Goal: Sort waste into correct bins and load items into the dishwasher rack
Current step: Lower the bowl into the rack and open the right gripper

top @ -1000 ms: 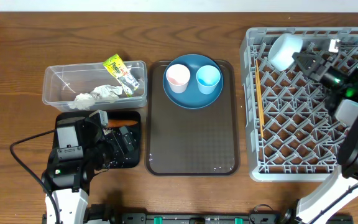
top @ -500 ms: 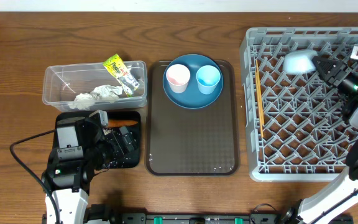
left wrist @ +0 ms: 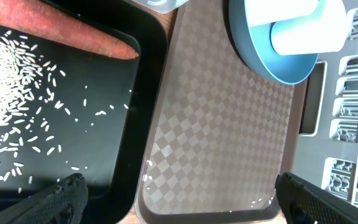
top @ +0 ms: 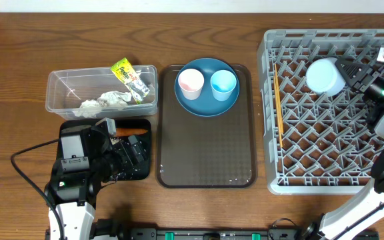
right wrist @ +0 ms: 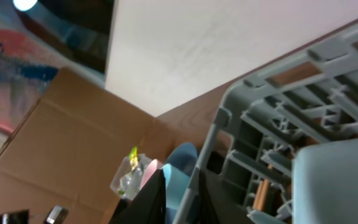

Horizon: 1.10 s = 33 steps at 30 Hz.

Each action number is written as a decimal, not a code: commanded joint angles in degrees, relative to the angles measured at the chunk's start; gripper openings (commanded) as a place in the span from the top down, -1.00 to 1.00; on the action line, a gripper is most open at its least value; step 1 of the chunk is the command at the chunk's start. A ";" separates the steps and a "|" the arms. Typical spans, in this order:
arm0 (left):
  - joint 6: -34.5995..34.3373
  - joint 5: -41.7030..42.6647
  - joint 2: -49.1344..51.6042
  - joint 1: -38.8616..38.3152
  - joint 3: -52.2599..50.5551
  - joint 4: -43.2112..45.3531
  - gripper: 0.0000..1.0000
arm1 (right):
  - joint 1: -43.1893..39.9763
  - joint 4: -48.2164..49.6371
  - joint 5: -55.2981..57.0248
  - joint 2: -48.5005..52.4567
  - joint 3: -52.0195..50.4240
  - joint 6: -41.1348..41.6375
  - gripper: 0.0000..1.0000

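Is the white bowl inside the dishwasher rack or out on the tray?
Inside: the bowl sits on the rack's pegs, near its far edge.

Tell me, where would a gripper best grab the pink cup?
Probably by its rim, from straight above: the pink cup stands upright, mouth open, on the plate. Pinch the wall on the side away from the blue cup, which stands close beside it.

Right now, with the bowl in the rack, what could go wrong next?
The bowl lies on the pegs of the rack, right beside the right gripper; pulling away could nudge or roll it. The pink cup and blue cup stand loose on the blue plate; lifting the plate first could tip them.
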 commanded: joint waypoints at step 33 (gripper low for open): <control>0.57 -0.57 -0.09 0.28 0.90 -0.09 -0.97 | 24.09 -83.89 57.99 -1.33 34.73 -51.80 0.80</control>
